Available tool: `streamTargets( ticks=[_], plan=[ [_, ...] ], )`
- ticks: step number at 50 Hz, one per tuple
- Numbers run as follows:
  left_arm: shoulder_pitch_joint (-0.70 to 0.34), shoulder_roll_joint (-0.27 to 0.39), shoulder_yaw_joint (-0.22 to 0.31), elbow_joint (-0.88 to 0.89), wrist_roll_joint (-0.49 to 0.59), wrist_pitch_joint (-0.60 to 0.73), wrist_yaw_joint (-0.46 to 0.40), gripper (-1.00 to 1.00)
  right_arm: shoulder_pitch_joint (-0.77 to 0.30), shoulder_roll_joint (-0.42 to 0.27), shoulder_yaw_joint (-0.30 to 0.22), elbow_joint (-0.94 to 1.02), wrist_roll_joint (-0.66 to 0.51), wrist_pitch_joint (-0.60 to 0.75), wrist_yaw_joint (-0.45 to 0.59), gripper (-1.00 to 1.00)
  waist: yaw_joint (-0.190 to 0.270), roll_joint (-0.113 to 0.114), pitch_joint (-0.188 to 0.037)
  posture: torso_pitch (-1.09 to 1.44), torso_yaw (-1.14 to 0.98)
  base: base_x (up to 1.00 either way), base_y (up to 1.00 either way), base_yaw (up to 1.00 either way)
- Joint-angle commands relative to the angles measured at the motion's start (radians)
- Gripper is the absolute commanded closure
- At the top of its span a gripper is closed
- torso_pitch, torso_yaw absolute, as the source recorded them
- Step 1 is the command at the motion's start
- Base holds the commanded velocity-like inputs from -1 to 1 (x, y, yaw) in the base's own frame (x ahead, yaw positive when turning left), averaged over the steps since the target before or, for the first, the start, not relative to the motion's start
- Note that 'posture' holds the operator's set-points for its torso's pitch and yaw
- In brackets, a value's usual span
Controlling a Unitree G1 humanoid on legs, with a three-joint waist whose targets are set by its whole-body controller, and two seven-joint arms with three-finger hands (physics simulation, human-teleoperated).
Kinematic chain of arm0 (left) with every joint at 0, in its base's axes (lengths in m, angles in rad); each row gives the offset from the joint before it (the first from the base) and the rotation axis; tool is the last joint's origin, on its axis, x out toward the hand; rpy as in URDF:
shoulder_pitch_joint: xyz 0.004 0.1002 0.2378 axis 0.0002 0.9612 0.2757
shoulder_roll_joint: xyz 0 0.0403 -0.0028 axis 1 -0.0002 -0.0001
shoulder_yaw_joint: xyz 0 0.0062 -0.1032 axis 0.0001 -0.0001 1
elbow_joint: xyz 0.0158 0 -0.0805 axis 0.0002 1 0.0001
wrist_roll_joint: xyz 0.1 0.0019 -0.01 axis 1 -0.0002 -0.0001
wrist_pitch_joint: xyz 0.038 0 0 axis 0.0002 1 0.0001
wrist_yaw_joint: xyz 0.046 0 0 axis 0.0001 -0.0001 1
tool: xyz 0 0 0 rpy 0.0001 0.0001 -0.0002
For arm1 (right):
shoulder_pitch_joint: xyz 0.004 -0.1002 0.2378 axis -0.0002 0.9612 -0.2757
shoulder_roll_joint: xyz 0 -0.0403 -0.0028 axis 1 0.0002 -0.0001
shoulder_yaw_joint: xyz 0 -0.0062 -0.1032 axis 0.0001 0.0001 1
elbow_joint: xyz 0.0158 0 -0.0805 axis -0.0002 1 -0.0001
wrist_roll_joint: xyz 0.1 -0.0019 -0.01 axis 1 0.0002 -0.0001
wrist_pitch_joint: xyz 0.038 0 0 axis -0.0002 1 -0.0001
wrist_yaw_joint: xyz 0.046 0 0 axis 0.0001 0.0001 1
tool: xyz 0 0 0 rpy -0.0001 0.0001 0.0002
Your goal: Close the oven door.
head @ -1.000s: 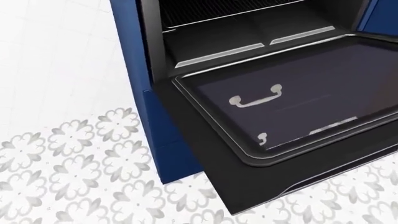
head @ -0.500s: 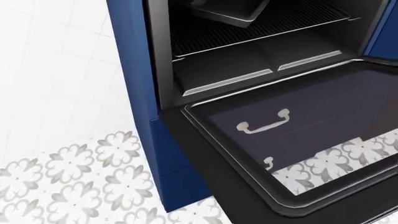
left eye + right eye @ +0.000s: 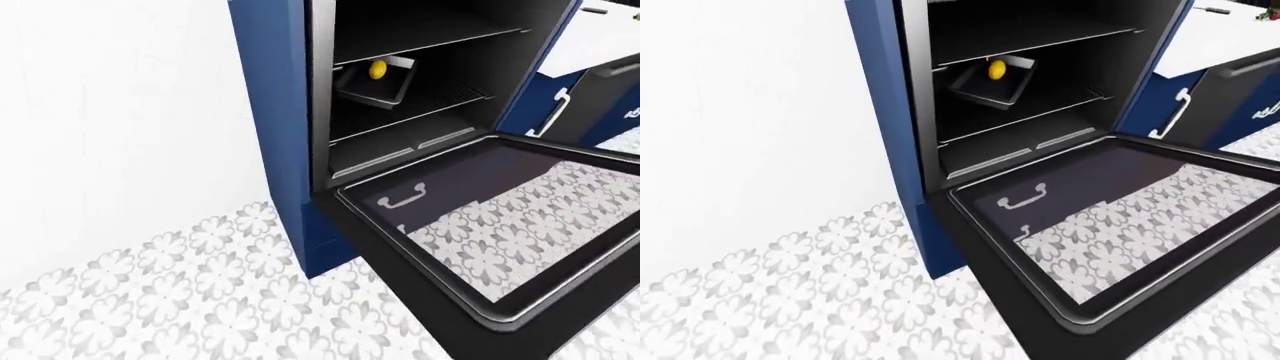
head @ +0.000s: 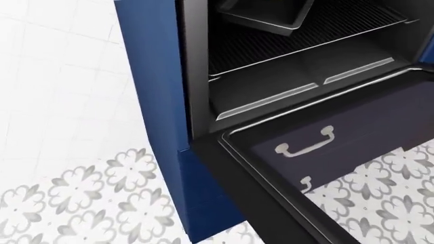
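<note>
A: Right-eye view first. How many of each thing?

B: One oven (image 3: 1040, 82) set in a blue cabinet (image 3: 885, 127). One oven door (image 3: 1110, 225), hanging fully open and lying nearly flat, its glass pane showing the patterned floor (image 3: 790, 292) through it. Two wire racks (image 3: 1030, 41) inside. One dark baking tray (image 3: 990, 81) on the lower rack, tilted, with one small yellow thing (image 3: 996, 70) in it.

A: Anything else?

B: Two pale handle shapes (image 3: 1023, 198) show on the glass, one whole and one cut off just below it; I cannot tell whether they are reflections or seen through the pane. At the right edge, a blue drawer front with one white handle (image 3: 1181, 112), and a white counter (image 3: 1230, 34) above it.

A: Where is the door relative to the hands?

B: It fills the lower right of both eye views, hinged at the oven's lower edge and reaching toward the bottom right corner. No hand appears in any view, so how they stand to the door, or whether the fingers are spread or closed, cannot be told.
</note>
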Motion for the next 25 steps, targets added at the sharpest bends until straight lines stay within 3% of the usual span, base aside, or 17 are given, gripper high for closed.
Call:
streamTargets(
  ticks=[1,7,8,9,11,12,17,22,23,25],
  plan=[
    [0.003,0.003,0.001,-0.001,0.001,-0.009,-0.003,-1.0,-0.009,-0.012,-0.002,-0.014,0.0,-0.023,0.007,-1.0,0.004,-0.005,-0.014,0.0,0.0,0.0,0.0,0.0],
    [0.005,0.002,0.001,-0.002,0.001,-0.01,-0.004,-1.0,-0.013,-0.006,-0.016,-0.013,0.001,-0.039,0.018,-1.0,0.008,0.019,-0.028,0.0,0.0,0.0,0.0,0.0],
    [0.005,0.002,0.001,-0.001,0.001,-0.01,-0.004,-1.0,-0.006,-0.011,0.013,-0.011,-0.056,-0.093,-0.098,-1.0,0.008,0.022,-0.031,0.0,0.0,0.0,0.0,0.0],
    [0.005,0.001,0.001,-0.001,0.0,-0.01,-0.005,-1.0,0.006,-0.008,-0.003,-0.011,-0.041,-0.169,-0.015,-1.0,0.009,0.025,-0.034,0.0,0.0,0.0,0.0,0.0],
    [0.005,0.001,0.001,-0.001,0.001,-0.011,-0.006,-1.0,0.014,-0.005,0.002,-0.009,-0.068,-0.175,-0.054,-1.0,0.01,0.033,-0.039,0.0,0.0,0.0,0.0,0.0],
    [0.005,0.001,0.0,-0.001,0.002,-0.011,-0.005,-1.0,0.017,-0.003,-0.009,-0.01,-0.053,-0.186,-0.013,-1.0,0.01,0.037,-0.041,0.0,0.0,0.0,0.0,0.0],
    [0.004,0.0,0.0,-0.002,0.003,-0.011,-0.005,-1.0,0.017,-0.007,-0.011,-0.012,-0.045,-0.167,-0.034,-1.0,0.005,0.049,-0.046,0.0,0.0,0.0,0.0,0.0],
    [0.002,0.002,0.001,-0.002,0.002,-0.008,-0.006,-1.0,0.008,-0.01,-0.028,-0.012,-0.013,-0.126,0.022,-1.0,0.0,0.053,-0.043,0.0,0.0,0.0,0.0,0.0],
    [0.001,0.002,0.001,-0.002,0.003,-0.008,-0.005,-1.0,0.007,-0.011,-0.028,-0.011,-0.009,-0.124,0.029,-1.0,-0.007,0.055,-0.055,0.0,0.0,0.0,0.0,-0.21],
    [0.001,0.002,0.001,-0.002,0.003,-0.008,-0.006,-1.0,0.005,-0.013,-0.027,-0.011,-0.011,-0.121,0.026,-1.0,-0.017,0.059,-0.023,0.0,0.0,0.0,0.0,-0.95]
  ],
)
